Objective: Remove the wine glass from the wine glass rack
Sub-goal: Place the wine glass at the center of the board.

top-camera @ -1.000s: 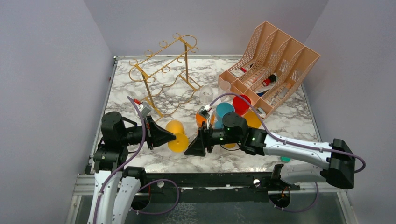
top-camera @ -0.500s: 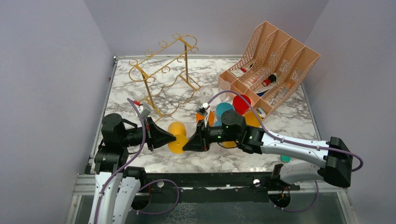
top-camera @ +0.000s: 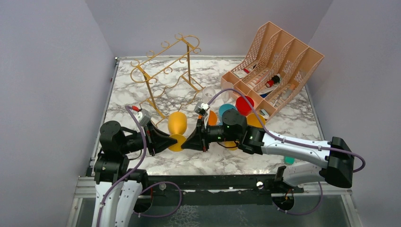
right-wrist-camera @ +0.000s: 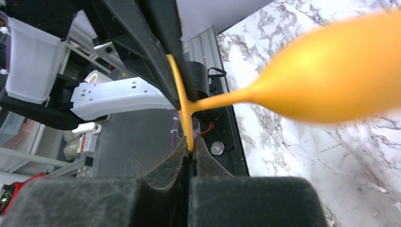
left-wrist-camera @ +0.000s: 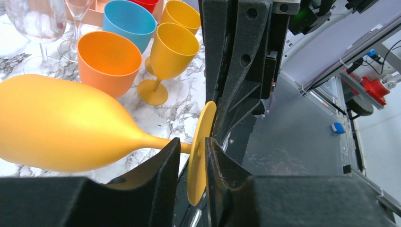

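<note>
A white marble table veined in grey (top-camera: pixel 124 94) sits boxed in by plain pale grey walls (top-camera: pixel 52 61). The gold wine glass rack (top-camera: pixel 165 75) stands at the far left of it with nothing hanging on its rails. To the right of the rack a peach lattice file organizer (top-camera: pixel 276 61) leans back. Between them and a little nearer the arms stand a clear glass (top-camera: pixel 208 94), a blue cup (top-camera: pixel 227 110), a red cup (top-camera: pixel 245 104) and an orange cup (left-wrist-camera: pixel 108 61).

The yellow wine glass (top-camera: pixel 177 123) is off the rack. It is held in the air just in front of the rack's front feet, lying almost on its side, with the bowl pointing toward the rack and the foot toward the near edge.

The left arm (top-camera: pixel 113 138) rises in front of the rack's left end and bends right. The left gripper (left-wrist-camera: pixel 193 142) has its fingers a little apart on either side of the glass's round foot — a gap shows on the stem side.

The right arm (top-camera: pixel 293 149) stretches low from far right of the rack, with its wrist in front of the cups. The right gripper (right-wrist-camera: pixel 190 147) meets the left one nose to nose — its fingers are pinched tight on the rim of the foot.
</note>
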